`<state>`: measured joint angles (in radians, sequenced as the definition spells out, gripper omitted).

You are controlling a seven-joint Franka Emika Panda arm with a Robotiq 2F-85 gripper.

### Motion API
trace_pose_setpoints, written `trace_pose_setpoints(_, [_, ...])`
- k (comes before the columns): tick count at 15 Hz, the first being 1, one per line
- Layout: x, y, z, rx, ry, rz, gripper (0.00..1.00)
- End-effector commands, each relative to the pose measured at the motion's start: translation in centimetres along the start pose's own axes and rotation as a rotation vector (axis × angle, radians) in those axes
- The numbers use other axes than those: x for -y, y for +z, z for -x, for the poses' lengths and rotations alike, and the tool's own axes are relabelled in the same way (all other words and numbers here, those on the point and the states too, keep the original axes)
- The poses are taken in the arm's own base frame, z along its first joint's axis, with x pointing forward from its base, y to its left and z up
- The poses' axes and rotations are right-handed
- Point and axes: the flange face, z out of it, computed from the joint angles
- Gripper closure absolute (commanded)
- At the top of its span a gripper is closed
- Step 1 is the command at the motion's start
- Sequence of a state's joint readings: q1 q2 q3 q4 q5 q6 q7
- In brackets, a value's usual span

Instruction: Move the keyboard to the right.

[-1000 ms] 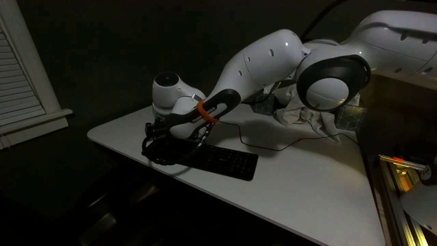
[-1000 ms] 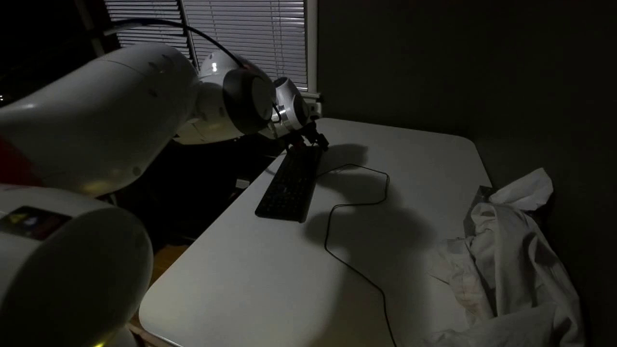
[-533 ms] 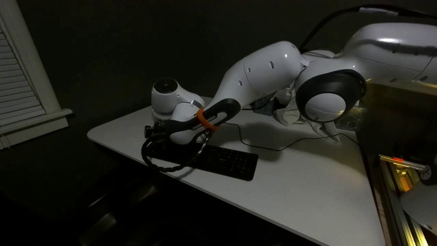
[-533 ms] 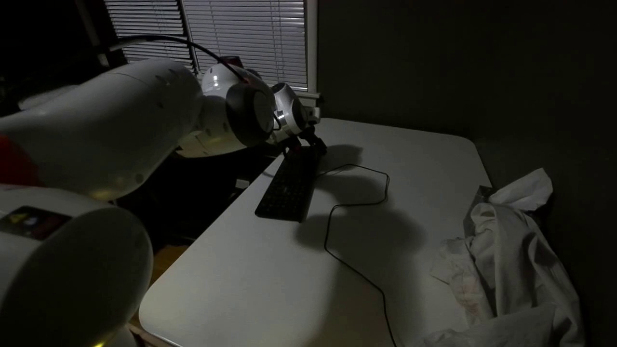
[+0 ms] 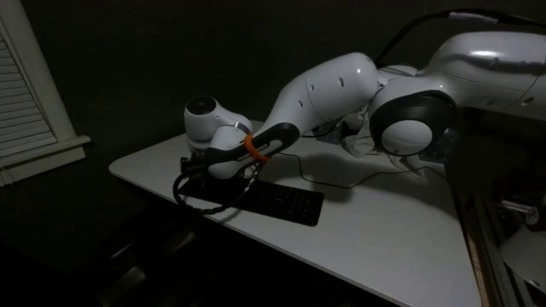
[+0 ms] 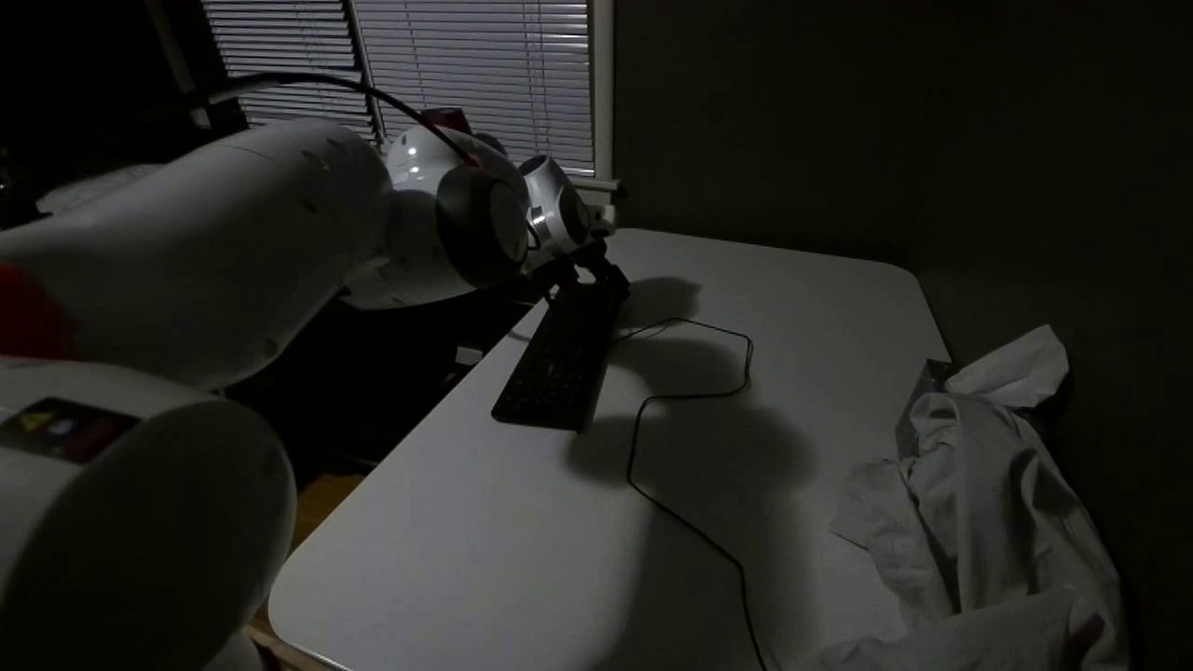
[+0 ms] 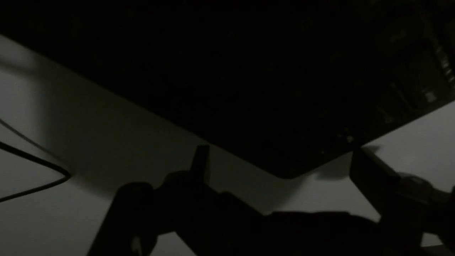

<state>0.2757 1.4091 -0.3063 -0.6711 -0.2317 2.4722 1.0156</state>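
Two spread fingers of my gripper flank the keyboard's six-o'clock corner. The wrist has edged downward.

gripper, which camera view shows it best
The wrist view: the gripper is large and near there, its fingers set apart with a corner of the keyboard showing between them. In both exterior views it is small and dark at an end of the keyboard, the fingers hard to make out.

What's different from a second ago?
The white robot arm lowered its black two-fingered gripper. In an exterior view, the flat black keyboard seems nudged slightly right. No grip or release shows. Yellow light left the metal rails. The crumpled pale cloth and thin black cable stayed put.
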Motion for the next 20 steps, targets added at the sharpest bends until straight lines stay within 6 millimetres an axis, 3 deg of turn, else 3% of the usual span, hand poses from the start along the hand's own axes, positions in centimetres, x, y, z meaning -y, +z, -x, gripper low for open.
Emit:
trace_pose_setpoints(1, [-0.1,0.8,1.2,0.063,-0.033,0.036,0.00])
trace_pose_setpoints(11, [-1.8,1.3,1.2,0.207,-0.146,0.104,0.00])
trace_pose_setpoints(20, [-4.4,1.9,0.1,0.254,-0.120,0.200,0.00])
